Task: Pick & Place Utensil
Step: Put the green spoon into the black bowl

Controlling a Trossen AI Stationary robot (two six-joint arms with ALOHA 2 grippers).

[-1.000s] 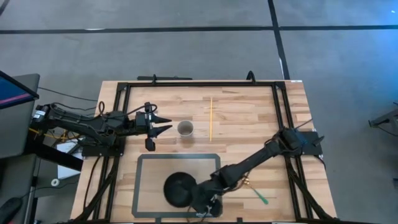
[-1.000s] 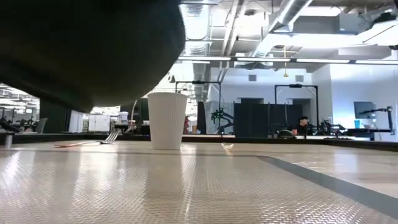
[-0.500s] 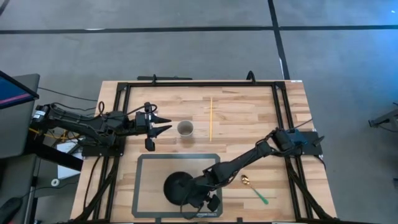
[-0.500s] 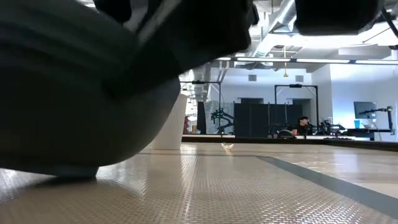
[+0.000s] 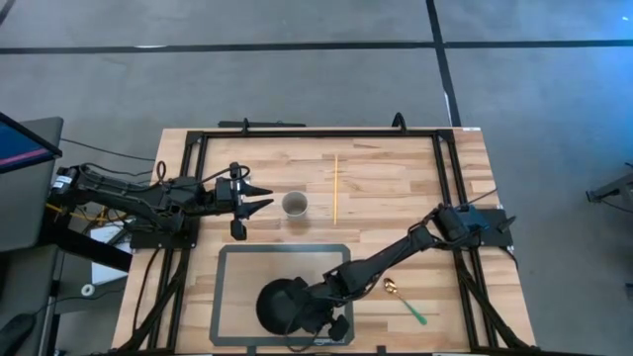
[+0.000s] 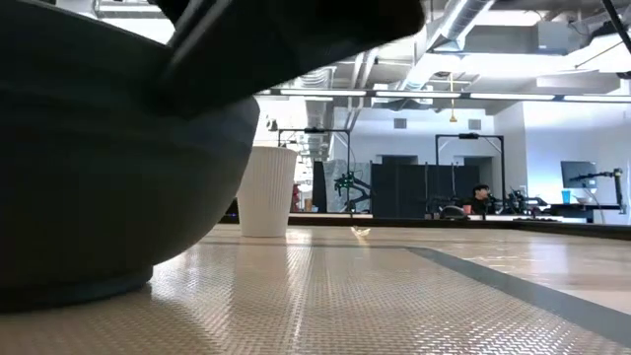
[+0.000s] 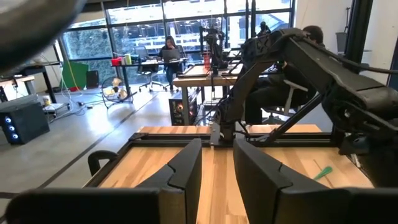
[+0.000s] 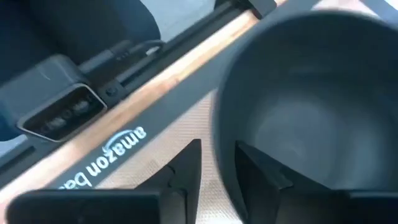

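Observation:
A black bowl stands on its base on the grey mat, near the table's near edge; it fills the left of the low view. My right gripper is at the bowl's right near side, opening at its rim. A spoon with a green handle lies on the wood to the right of the mat. A thin yellow stick lies farther back. My left gripper hovers open beside a white paper cup, touching nothing. My right gripper is letting go of the black bowl's rim on the bowl's right near side. One finger is inside the bowl and the other finger outside it. The fingers come from the table's right near side, slanting down. The bowl stands upright with its base on the mat.
The white cup stands upright on the wood beyond the mat's far edge. A black metal frame borders the table. The mat's near edge carries a printed logo. Bare wood lies between the mat and the right rail.
My right gripper has come down a little with the bowl. In the low view the bowl's underside hung above the mat a second ago; it has come down and now rests on its base. The left arm has kept still.

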